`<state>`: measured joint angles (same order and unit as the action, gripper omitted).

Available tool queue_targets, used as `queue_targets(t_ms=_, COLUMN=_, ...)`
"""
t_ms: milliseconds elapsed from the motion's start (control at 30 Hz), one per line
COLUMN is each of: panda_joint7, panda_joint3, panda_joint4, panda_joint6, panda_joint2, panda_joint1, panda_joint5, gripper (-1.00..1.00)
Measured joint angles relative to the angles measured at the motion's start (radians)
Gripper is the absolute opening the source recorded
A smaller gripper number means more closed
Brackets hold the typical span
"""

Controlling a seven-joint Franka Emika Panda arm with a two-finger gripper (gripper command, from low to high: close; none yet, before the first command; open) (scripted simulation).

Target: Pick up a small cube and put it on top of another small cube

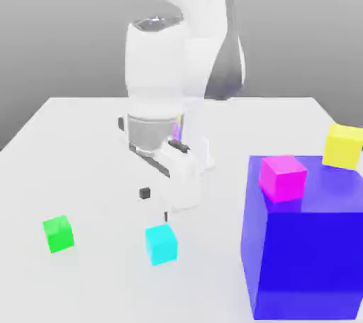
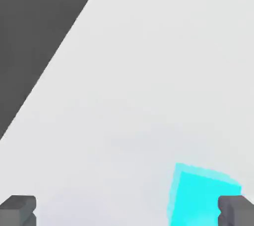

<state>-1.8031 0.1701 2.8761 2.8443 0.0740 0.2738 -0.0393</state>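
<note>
The pincer is held wide open and empty above the small glossy cyan cube, which lies off-centre beside one fingertip, so the approach step is judged in hand and centring then lowering is called for.

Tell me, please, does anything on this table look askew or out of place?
Nothing stands out. The cyan cube and green cube sit flat and apart on the table; the magenta cube rests squarely atop the big blue cube.

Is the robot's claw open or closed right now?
Open. The gripper has its fingers spread far apart, holding nothing; the cyan cube sits untouched.
</note>
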Motion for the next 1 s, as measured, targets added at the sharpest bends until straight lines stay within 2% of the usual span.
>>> queue_targets(t_ms=133, panda_joint7=-0.114, panda_joint3=-0.028, panda_joint4=0.012, panda_joint6=0.112, panda_joint2=-0.14, panda_joint1=0.003, panda_joint5=0.088, gripper=0.0)
queue_targets(t_ms=267, panda_joint7=-0.169, panda_joint3=-0.127, panda_joint4=-0.013, panda_joint6=0.229, panda_joint2=-0.284, panda_joint1=-0.079, panda_joint5=0.157, gripper=0.0)
queue_targets(t_ms=300, panda_joint7=-0.173, panda_joint3=-0.144, panda_joint4=-0.018, panda_joint6=0.254, panda_joint2=-0.314, panda_joint1=-0.096, panda_joint5=0.161, gripper=-1.0)
queue_targets(t_ms=533, panda_joint7=-0.175, panda_joint3=-0.148, panda_joint4=-0.019, panda_joint6=0.26, panda_joint2=-0.319, panda_joint1=-0.1, panda_joint5=0.164, gripper=-1.0)
queue_targets(t_ms=767, panda_joint7=-0.092, panda_joint3=-0.085, panda_joint4=0.023, panda_joint6=0.073, panda_joint2=-0.09, panda_joint1=-0.067, panda_joint5=0.05, gripper=-1.0)
queue_targets(t_ms=1000, panda_joint7=0.183, panda_joint3=-0.157, panda_joint4=-0.009, panda_joint6=-0.019, panda_joint2=-0.025, panda_joint1=0.007, panda_joint5=0.047, gripper=-1.0)
